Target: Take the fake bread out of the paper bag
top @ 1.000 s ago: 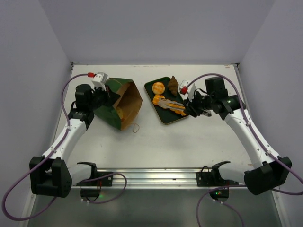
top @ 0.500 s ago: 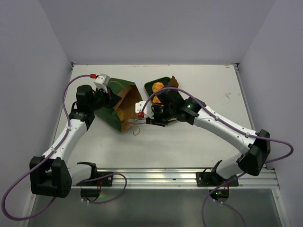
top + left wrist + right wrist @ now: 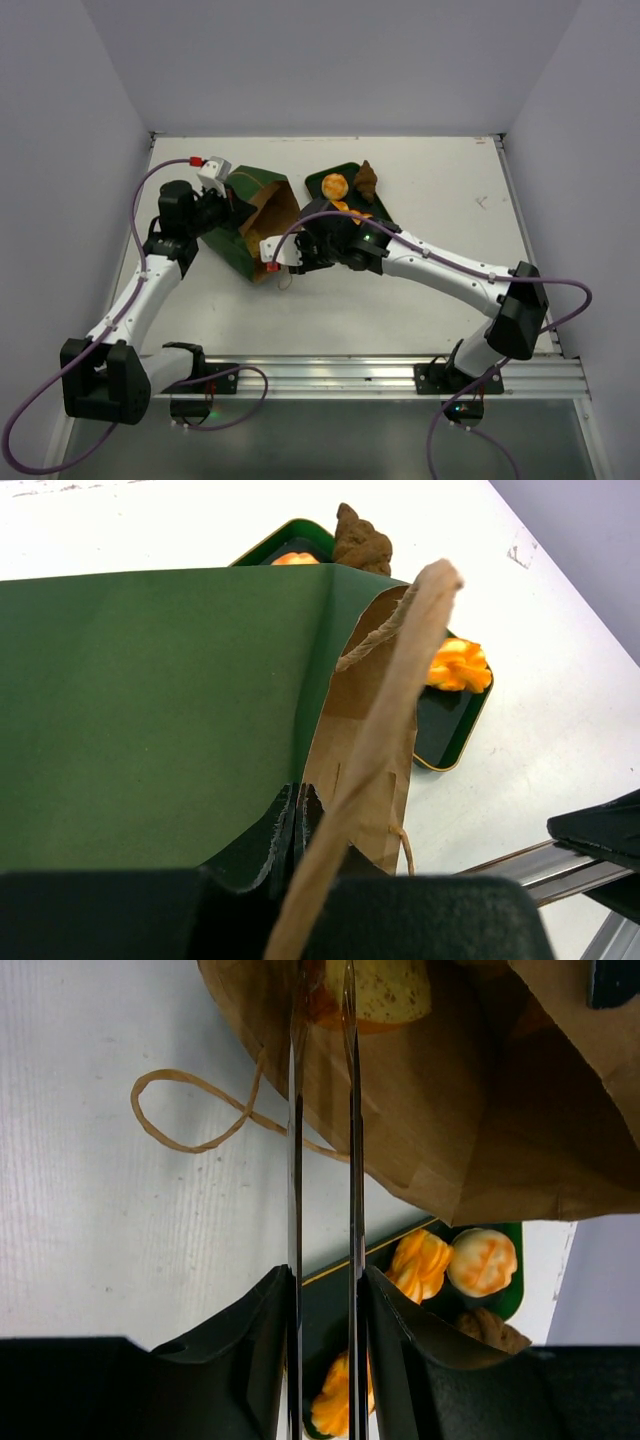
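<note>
The paper bag (image 3: 228,243) lies on its side, dark green outside, brown inside, with its mouth toward the right. My left gripper (image 3: 226,203) is shut on the bag's upper rim (image 3: 300,810), and its jaws pinch the paper. My right gripper (image 3: 265,246) reaches the bag's mouth (image 3: 450,1110); its thin fingers (image 3: 297,1160) stand a narrow gap apart and hold nothing. One golden piece of fake bread (image 3: 385,995) lies inside the bag just past the fingers. Other fake bread lies on the tray: a round bun (image 3: 334,185) and a dark brown piece (image 3: 366,180).
The flat dark green tray (image 3: 314,184) sits right of the bag, under my right forearm, with orange pastries (image 3: 420,1265) on it. A tan cord handle (image 3: 190,1110) loops on the table below the bag's mouth. A metal rail (image 3: 320,372) runs along the near edge.
My right arm has swung left from the tray to the bag's mouth, jaw gap unchanged. The left gripper and the bag have stayed in place.
</note>
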Robot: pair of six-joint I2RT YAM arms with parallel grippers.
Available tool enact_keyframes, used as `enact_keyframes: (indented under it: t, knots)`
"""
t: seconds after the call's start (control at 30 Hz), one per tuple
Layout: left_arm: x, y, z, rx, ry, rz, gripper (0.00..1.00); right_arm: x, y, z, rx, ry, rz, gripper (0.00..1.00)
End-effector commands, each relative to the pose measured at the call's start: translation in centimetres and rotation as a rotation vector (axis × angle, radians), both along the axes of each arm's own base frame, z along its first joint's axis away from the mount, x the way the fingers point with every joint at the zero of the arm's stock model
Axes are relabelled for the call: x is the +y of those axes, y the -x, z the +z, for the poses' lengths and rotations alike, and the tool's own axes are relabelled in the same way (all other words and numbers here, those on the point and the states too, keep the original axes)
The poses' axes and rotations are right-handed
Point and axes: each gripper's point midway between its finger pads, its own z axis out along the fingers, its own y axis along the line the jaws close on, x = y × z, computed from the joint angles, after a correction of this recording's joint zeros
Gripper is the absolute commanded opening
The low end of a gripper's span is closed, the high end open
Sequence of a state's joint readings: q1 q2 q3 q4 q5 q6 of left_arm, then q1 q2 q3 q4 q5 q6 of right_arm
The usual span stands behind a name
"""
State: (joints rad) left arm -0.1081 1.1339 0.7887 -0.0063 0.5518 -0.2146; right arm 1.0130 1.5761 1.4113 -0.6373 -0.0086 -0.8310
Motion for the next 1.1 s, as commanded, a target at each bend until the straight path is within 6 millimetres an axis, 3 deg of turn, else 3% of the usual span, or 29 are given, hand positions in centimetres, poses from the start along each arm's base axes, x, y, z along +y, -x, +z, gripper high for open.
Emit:
enact_keyframes:
  t: [0.0,0.2,0.63,0.73,0.83,1.07]
  knots:
    - [-0.6,0.2,3.0,-0.091,0.008,-0.042,0.00,1.8,-1.3,3.0,-0.112,-0.047,0.011,0.38]
    - [-0.7,0.3,3.3,-0.094,0.015,-0.046,0.00,3.0,-0.8,2.1,-0.138,0.001,0.050,0.39]
    - [-1.0,0.7,3.8,-0.102,0.030,-0.063,0.00,3.6,-2.1,0.5,-0.205,0.078,0.033,0.40]
    - [-1.0,0.7,4.0,-0.110,0.030,-0.060,0.00,3.5,-2.2,0.1,-0.201,0.087,0.023,0.31]
    - [-0.8,0.7,3.9,-0.112,0.024,-0.052,0.00,3.1,-2.0,0.2,-0.183,0.086,0.008,0.14]
    - [0.0,0.1,3.4,-0.116,0.002,0.002,0.00,2.2,-0.8,2.6,-0.157,0.011,-0.014,0.05]
